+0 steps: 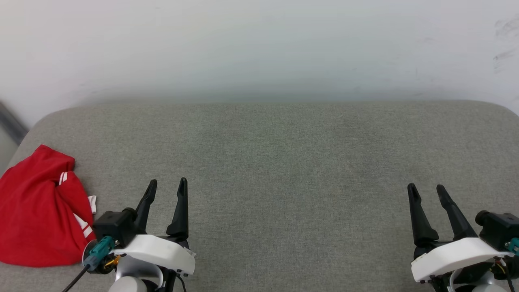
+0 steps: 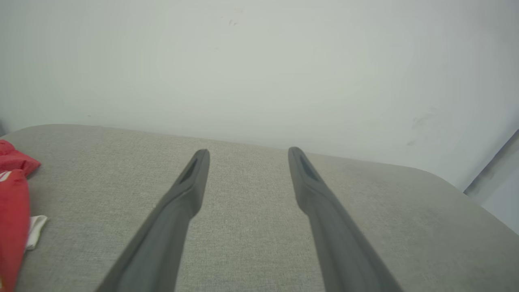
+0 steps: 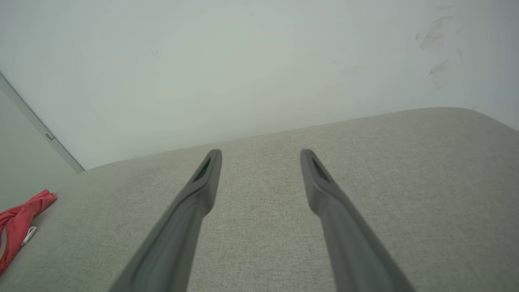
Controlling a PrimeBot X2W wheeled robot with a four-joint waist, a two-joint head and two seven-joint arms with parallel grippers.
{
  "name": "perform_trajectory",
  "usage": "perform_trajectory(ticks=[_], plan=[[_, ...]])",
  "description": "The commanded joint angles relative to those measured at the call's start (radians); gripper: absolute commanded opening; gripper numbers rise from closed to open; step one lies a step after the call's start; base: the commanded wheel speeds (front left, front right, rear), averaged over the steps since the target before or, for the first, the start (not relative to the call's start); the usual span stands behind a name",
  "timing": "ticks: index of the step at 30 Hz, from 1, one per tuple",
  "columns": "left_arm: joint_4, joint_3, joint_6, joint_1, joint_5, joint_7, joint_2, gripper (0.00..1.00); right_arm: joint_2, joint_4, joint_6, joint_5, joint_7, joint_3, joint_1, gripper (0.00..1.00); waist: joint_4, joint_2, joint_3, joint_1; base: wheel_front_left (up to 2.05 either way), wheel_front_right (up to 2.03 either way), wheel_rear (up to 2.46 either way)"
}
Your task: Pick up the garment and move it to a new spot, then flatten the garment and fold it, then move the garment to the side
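**gripwatcher:** Closest to the lens are the two grippers, down at the bottom of the head view. The left gripper (image 1: 168, 181) has its two dark fingers spread wide with nothing between them, just grey fabric behind. Same deal with the right gripper (image 1: 425, 186): released, holding nothing, fingers pointing toward the wall (image 1: 259, 48).

**foldfan:** ok, and where's the garment?

**gripwatcher:** The garment (image 1: 36, 211) sits in a crumpled red heap at the left edge of the cushion (image 1: 284, 162), toward the front-left corner. Part of it runs out of the picture on the left. There's a striped cuff (image 1: 63, 178) near the top and a small white bit (image 1: 93, 204) poking out on its right side.

**foldfan:** Either arm touching it?

**gripwatcher:** Nope. The left gripper's fingers are just beside the heap, on its right, with a strip of cushion between. The right one is over by the right edge, well apart from it. In the left wrist view the red fabric hugs the left border. In the right wrist view it's a small red lump at the lower left. It's too bunched up to read any print.
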Motion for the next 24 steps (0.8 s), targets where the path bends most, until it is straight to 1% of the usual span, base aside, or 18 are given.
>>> perform_trajectory(ticks=[1,14,24], plan=[[-0.005,-0.006,0.007,-0.023,0.025,-0.009,0.008,1.0,0.001,-0.016,0.0,-0.025,-0.008,0.001,0.002,1.0,0.0,0.0,0.0,0.0,0.0,0.0,0.0],[0.017,-0.028,0.016,-0.022,0.114,-0.038,0.006,1.0,0.002,-0.023,0.0,-0.124,-0.023,0.003,0.012,1.0,0.002,0.0,-0.002,0.0,0.0,0.0,0.0],[0.04,-0.028,0.008,-0.026,0.167,-0.059,-0.006,1.0,0.002,-0.028,0.0,-0.175,-0.045,-0.006,0.019,1.0,0.003,0.0,-0.004,0.0,0.0,0.0,0.0]])
